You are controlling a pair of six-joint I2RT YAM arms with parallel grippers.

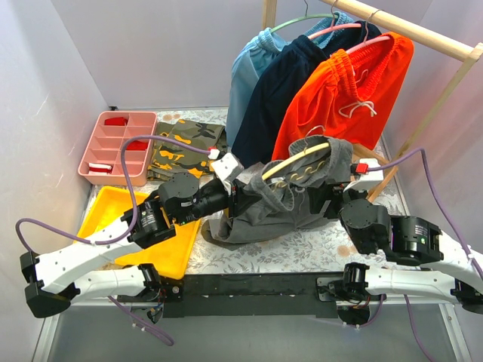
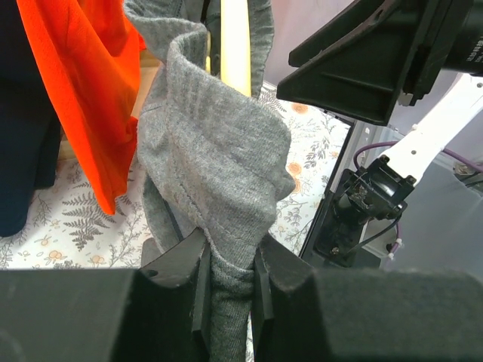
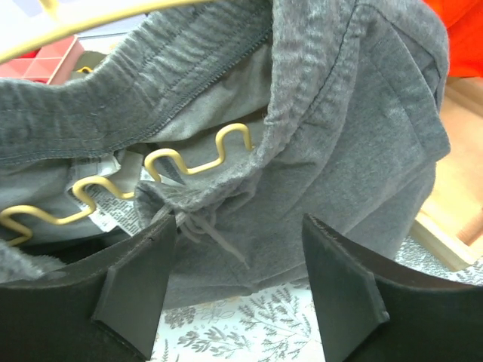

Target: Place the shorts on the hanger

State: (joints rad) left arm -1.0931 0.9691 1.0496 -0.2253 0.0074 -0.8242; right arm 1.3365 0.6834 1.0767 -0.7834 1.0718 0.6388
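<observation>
The dark grey shorts [image 1: 302, 204] hang bunched in the middle of the table, draped over the cream hanger [image 1: 299, 158], whose upper arm pokes out of the waistband. My left gripper [image 1: 247, 196] is shut on a fold of the shorts [image 2: 226, 173]; the fabric is pinched between its pads [image 2: 230, 290], and the hanger's cream bar [image 2: 235, 45] rises behind. My right gripper [image 3: 238, 283] is open, just below the shorts [image 3: 362, 151] and the hanger's wavy lower bar [image 3: 189, 162], holding nothing. In the top view it [image 1: 330, 197] is mostly in plain view beside the cloth.
Orange shorts [image 1: 339, 90], navy shorts [image 1: 275, 90] and a light blue garment [image 1: 253, 64] hang on the wooden rack [image 1: 411, 29] behind. A camouflage garment [image 1: 185, 147], a pink compartment tray [image 1: 117, 147] and a yellow tray [image 1: 113, 207] lie at the left.
</observation>
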